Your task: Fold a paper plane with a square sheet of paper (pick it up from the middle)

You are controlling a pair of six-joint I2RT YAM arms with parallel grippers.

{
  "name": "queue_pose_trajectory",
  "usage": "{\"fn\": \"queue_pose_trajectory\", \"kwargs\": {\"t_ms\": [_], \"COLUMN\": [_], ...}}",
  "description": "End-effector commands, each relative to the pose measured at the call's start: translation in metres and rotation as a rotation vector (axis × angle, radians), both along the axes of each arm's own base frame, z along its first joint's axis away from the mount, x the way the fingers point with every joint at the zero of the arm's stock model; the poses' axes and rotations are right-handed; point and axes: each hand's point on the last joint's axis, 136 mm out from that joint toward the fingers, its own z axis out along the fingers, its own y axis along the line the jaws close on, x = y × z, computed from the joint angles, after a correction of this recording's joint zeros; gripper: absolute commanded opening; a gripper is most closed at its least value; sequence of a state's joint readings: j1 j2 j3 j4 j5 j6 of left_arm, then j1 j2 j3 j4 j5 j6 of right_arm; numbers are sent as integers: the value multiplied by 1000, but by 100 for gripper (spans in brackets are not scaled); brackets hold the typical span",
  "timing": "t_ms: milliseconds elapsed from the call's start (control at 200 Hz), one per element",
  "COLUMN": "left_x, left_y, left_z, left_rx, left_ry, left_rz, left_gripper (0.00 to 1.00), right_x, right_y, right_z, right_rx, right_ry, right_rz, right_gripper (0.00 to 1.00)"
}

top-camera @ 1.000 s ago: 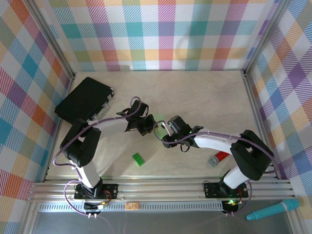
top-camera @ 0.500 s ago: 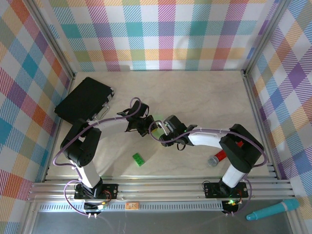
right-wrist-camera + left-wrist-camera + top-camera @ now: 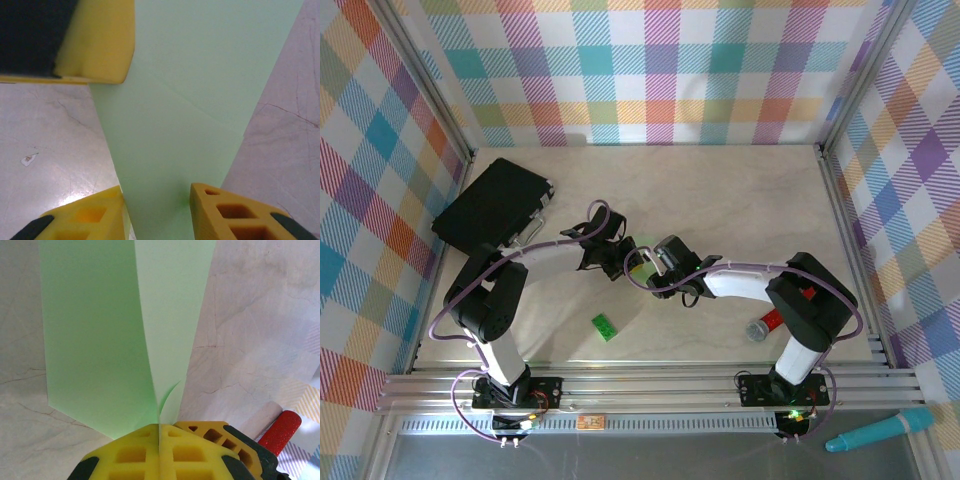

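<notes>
Right tool (image 3: 156,197) has advanced toward 9 o'clock, jaws apart astride the paper (image 3: 95,330); left tool (image 3: 159,432) is clamped on it. Off-crease closure could skew or tear the fold.

Table (image 3: 740,200): pale, marble-patterned top, matte, evenly lit, with a soft glare patch near the middle. Walls (image 3: 660,70): pastel plaid panels enclosing three sides. Aluminium rail (image 3: 650,385): slotted, running along the near edge.

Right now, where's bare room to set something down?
Free on the table: the far strip along the back wall, plus the far-right corner. Crowded: the centre, where left gripper and right gripper meet at the paper; black case far left.
</notes>
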State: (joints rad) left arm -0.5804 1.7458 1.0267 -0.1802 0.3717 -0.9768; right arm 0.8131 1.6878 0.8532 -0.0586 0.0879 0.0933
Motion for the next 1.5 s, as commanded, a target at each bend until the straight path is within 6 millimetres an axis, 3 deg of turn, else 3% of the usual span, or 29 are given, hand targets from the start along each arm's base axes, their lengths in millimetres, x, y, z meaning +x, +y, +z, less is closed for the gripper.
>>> {"fn": "queue_pose_trajectory", "kwargs": {"t_ms": [0, 500, 1165, 1315, 1495], "left_x": [0, 0, -2, 3, 12], "left_y": [-3, -3, -1, 3, 23], "left_z": [0, -1, -1, 5, 11], "left_rx": [12, 15, 24, 24, 21], "left_ry": [16, 19, 22, 9, -3], "left_rz": [1, -1, 2, 24, 86], "left_gripper": [2, 2, 3, 10, 21], "right_x": [3, -2, -7, -11, -18], "right_y": [5, 3, 3, 2, 1], "right_z": [1, -8, -14, -20, -28], "right_rx": [1, -18, -7, -1, 5], "right_ry": [-21, -4, 21, 42, 75], "right_rz": [20, 38, 37, 35, 37], "right_gripper": [36, 36, 24, 20, 19]}}
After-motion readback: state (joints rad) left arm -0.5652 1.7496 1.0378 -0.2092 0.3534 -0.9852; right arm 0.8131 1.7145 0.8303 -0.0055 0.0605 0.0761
